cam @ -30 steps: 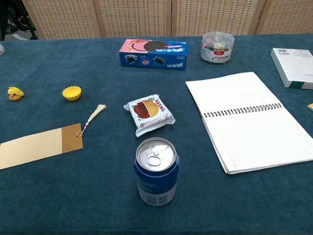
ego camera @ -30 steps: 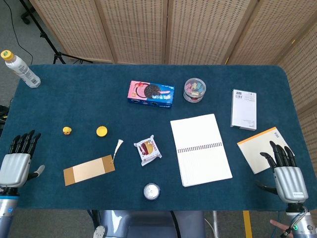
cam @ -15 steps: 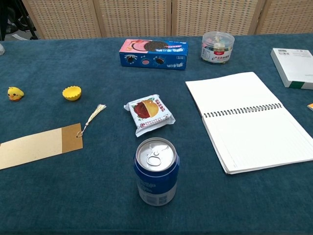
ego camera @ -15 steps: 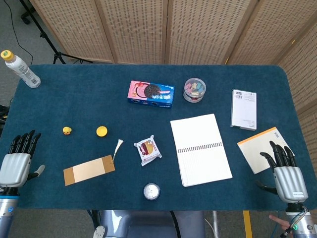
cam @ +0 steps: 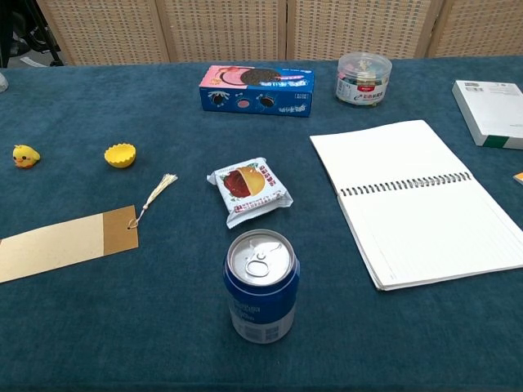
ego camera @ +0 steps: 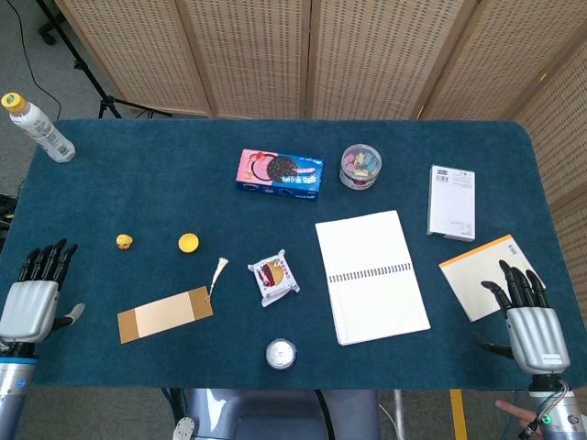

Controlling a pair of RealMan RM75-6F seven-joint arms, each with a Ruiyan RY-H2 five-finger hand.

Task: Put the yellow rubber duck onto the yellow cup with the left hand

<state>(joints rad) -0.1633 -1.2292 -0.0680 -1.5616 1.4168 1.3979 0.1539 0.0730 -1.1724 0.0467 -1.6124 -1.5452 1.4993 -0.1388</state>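
A small yellow rubber duck (ego camera: 124,241) (cam: 25,155) sits on the blue cloth at the left. To its right, a short way off, stands a small yellow fluted cup (ego camera: 188,243) (cam: 121,154), upright and empty. My left hand (ego camera: 32,298) hovers at the table's near left edge, fingers straight and apart, holding nothing, well below and left of the duck. Over at the near right edge is my right hand (ego camera: 528,323), also open and empty. Neither hand appears in the chest view.
A brown bookmark with a tassel (ego camera: 165,313) lies just below the duck and cup. A snack packet (ego camera: 274,277), a blue can (cam: 261,285), an open notebook (ego camera: 371,275), a cookie box (ego camera: 281,174), a clear jar (ego camera: 360,166) and a bottle (ego camera: 37,126) stand around.
My left hand has barely moved. Nothing else has moved.
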